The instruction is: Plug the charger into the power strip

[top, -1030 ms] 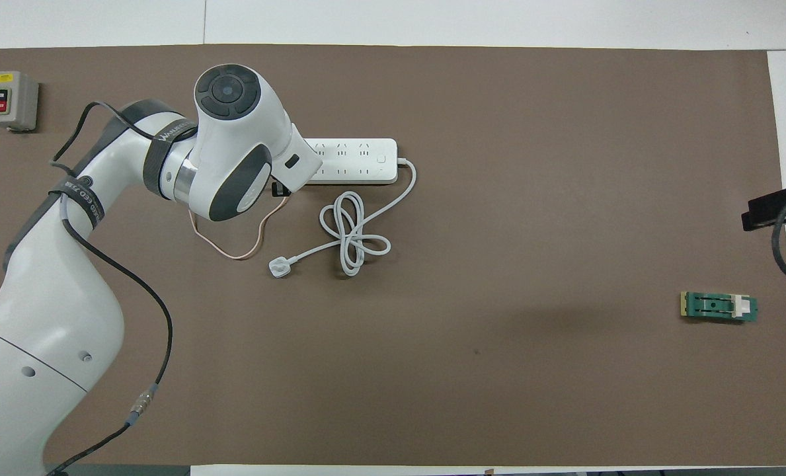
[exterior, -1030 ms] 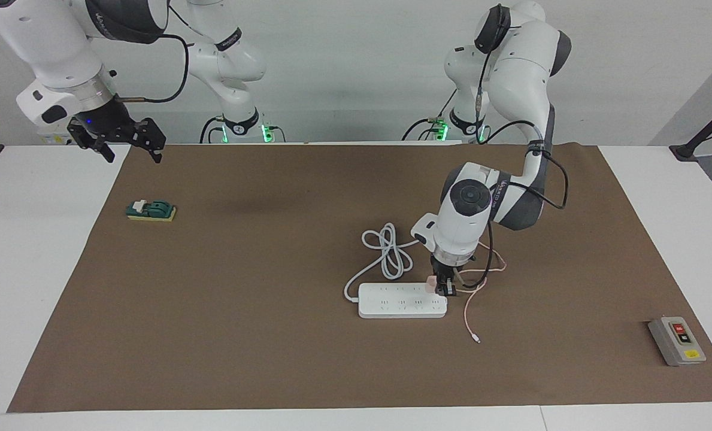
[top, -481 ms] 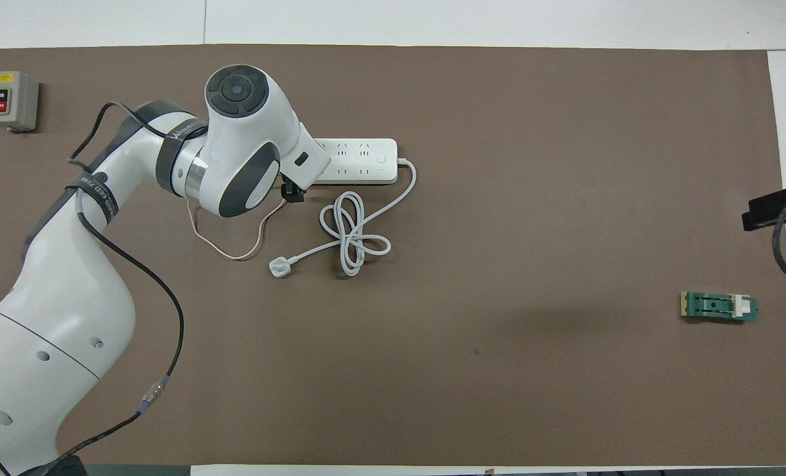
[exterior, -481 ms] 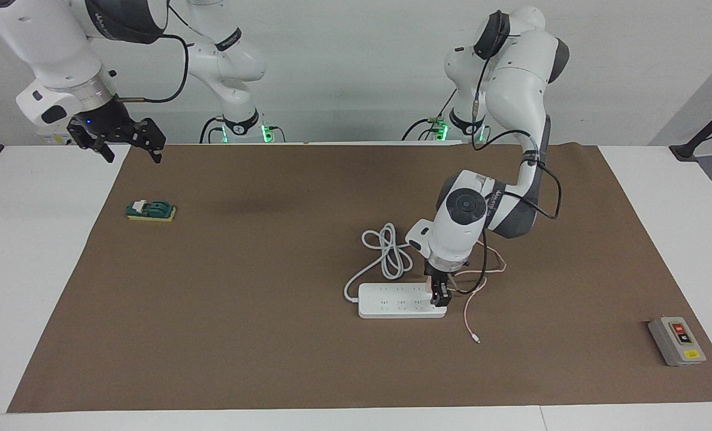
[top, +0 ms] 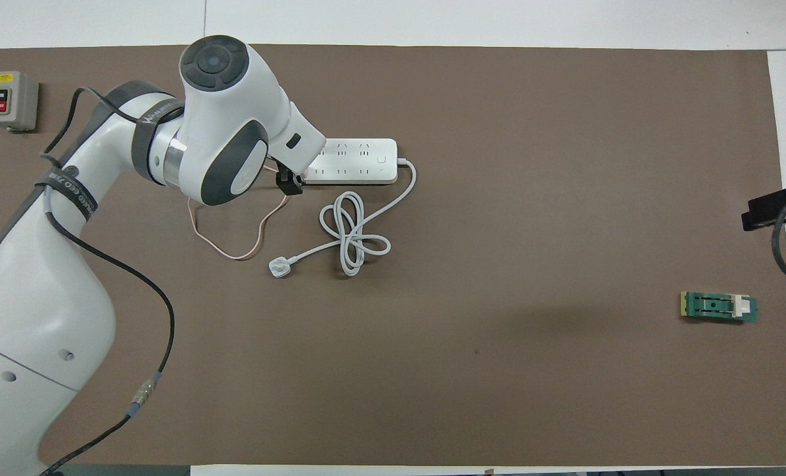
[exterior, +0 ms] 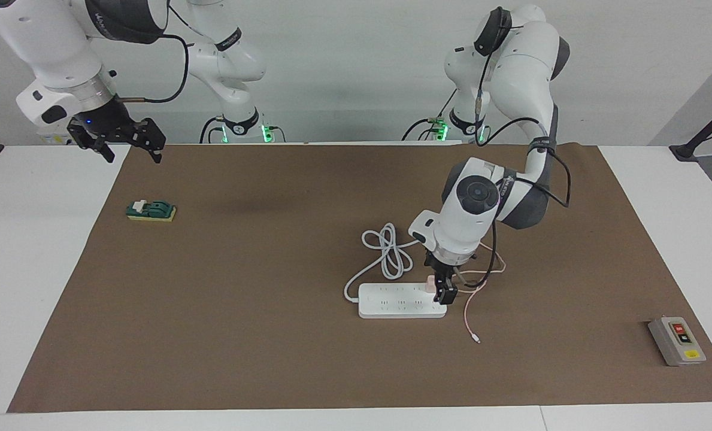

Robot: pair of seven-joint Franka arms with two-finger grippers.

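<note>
Brown matting [exterior: 242,311] is spread over a white table, with one grey switch box [exterior: 676,340] at the left arm's end and one green block [exterior: 151,210] at the right arm's end. One power strip [exterior: 400,301] is laid with its long axis along the table's length, directly under the left gripper [exterior: 442,291]. One charger [exterior: 430,282], a pale pink cube, is seen just beside the gripper's fingers, at the strip's end nearest the left arm's side; the fingers are not closed on it, but whether its prongs are seated cannot be told. Its thin pink cable [exterior: 474,311] trails away from the tool. The coming move is judged to be a lift away from the strip. The left arm is much the nearer; the right gripper [exterior: 125,140] waits high over the mat's edge, its fingers spread and nothing held.
</note>
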